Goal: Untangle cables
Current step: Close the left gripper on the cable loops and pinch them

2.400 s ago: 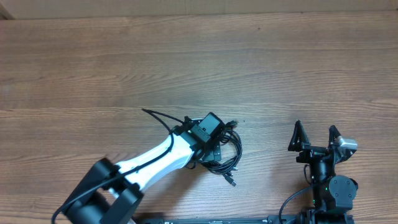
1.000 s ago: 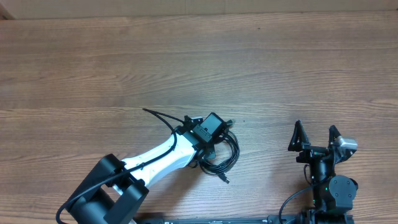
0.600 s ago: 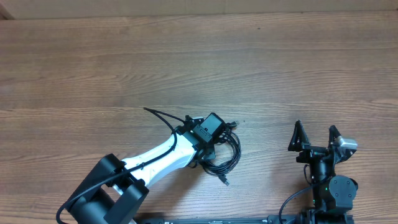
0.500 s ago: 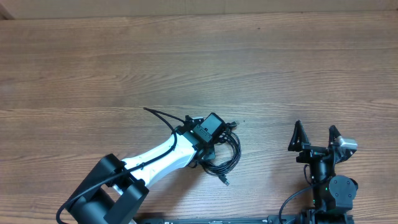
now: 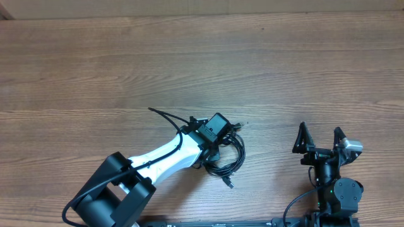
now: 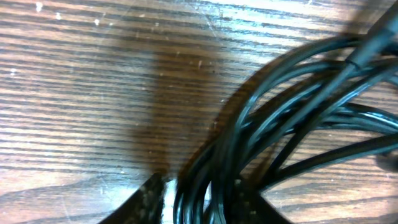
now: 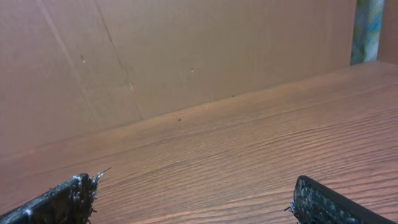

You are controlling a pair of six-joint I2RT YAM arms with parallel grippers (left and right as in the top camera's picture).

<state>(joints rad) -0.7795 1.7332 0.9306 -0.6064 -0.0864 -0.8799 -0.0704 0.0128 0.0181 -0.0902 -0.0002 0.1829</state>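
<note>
Overhead, cables [image 5: 221, 168] coiled near the middle of the table [image 5: 189, 63], left gripper [image 6: 200, 198] down on them, strands between its fingers, pinched or loose I can't tell, right gripper [image 5: 320, 137] near right, fingers wide apart.

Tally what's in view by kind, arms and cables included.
Robot arms: 2, the left arm and the right arm
Cable tangles: 1, the cables in one black knot, strands too overlapped to count
Total: 3

The cables [image 6: 273, 118] run off the left wrist view's right edge.
</note>
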